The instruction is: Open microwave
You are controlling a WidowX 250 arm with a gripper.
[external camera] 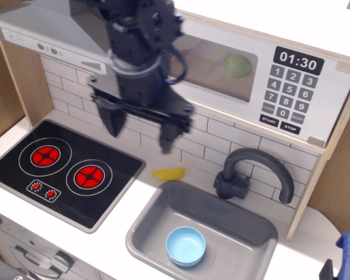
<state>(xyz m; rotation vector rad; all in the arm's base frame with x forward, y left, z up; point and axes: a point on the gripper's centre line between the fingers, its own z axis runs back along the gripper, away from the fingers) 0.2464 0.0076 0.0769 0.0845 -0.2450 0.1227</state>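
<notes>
Sink (157,219): holds a blue bowl (186,245)
Microwave (280,87): green ball (237,65) behind window
Gripper (140,129): fingers spread wide, holding nothing

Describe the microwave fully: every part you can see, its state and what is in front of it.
The microwave is a wide toy unit of pale wood set above the white tiled wall. Its white door looks shut, and through the clear window a green ball shows inside. At the right is a black keypad with white digits, a display reading 01:30, and START and STOP keys. The gripper, jaws open and blurred, hangs in front of the door's left end and hides the handle; whether it touches is unclear.
</notes>
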